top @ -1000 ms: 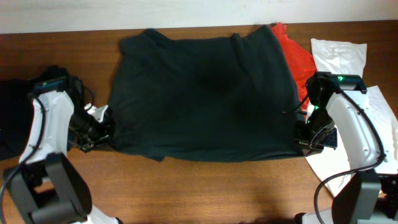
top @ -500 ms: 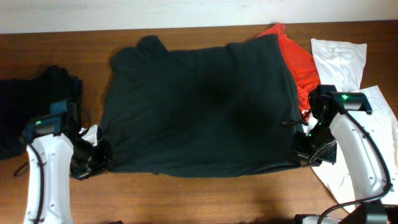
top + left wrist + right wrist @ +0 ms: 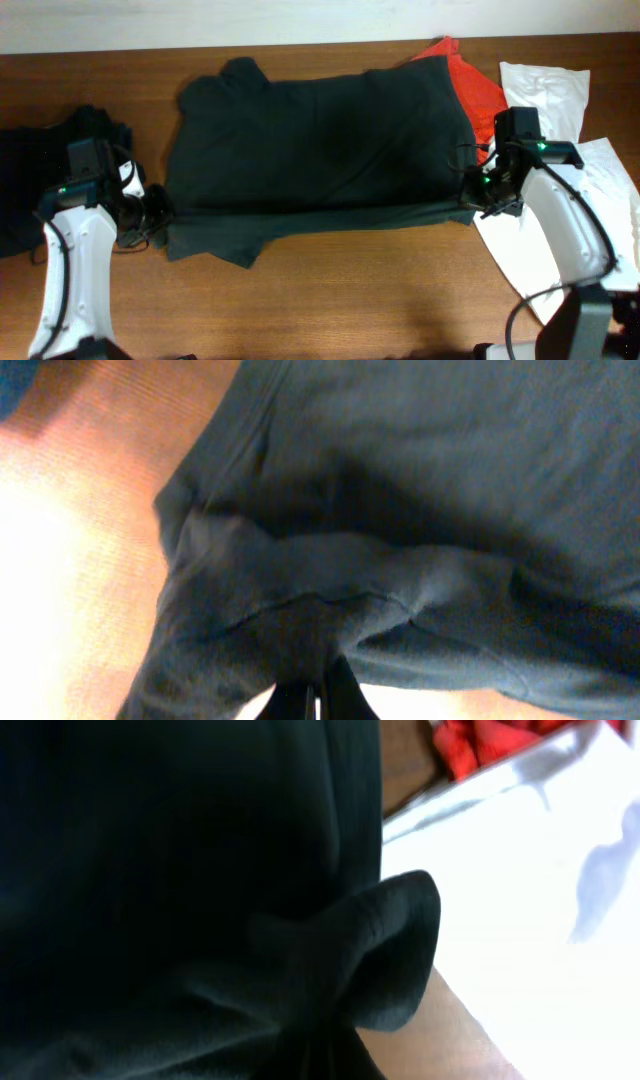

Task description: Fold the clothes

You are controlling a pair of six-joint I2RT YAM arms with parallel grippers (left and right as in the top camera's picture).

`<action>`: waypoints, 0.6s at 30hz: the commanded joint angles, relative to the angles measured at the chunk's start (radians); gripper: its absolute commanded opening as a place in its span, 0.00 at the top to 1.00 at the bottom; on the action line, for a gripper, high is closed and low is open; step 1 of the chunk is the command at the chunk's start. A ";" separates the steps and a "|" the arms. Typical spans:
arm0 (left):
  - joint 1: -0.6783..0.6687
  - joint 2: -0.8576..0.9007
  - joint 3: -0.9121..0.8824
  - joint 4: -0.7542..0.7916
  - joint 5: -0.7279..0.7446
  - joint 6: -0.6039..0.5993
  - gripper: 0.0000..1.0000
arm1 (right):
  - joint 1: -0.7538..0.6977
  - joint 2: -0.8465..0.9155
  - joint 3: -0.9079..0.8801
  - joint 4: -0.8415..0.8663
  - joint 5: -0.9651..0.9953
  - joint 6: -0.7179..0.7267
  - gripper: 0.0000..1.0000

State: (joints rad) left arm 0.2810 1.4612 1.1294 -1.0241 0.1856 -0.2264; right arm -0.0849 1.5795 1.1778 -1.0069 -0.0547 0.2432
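Note:
A large black T-shirt lies spread across the middle of the table, plain side up, no letters showing. Its near edge is lifted and folded over, making a band along the front. My left gripper is shut on the shirt's front left corner; the cloth bunches at the closed fingers. My right gripper is shut on the front right corner; the dark cloth covers the fingers in the right wrist view. An orange-red shirt lies under the black one's far right.
White garments lie at the right edge, partly under my right arm, and show in the right wrist view. A dark garment lies at the left edge. Brown wooden table runs along the front.
Both grippers moved away from the front edge toward the far side, carrying the shirt's near hem up and over. A folded band has formed along the front.

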 commanded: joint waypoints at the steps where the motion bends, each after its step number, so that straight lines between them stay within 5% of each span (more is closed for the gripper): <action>1: 0.005 0.082 -0.005 0.090 0.064 -0.012 1.00 | -0.007 0.052 0.001 0.082 0.002 -0.045 0.96; 9: 0.003 0.224 -0.005 0.364 0.168 -0.013 1.00 | -0.007 0.115 0.001 0.406 0.002 -0.049 0.96; 18: -0.006 0.322 -0.003 0.512 0.236 -0.012 1.00 | -0.008 0.200 0.002 0.507 0.002 -0.052 0.96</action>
State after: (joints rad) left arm 0.2771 1.7786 1.1282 -0.5388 0.3691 -0.2325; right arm -0.0845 1.7733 1.1751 -0.5095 -0.0547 0.2012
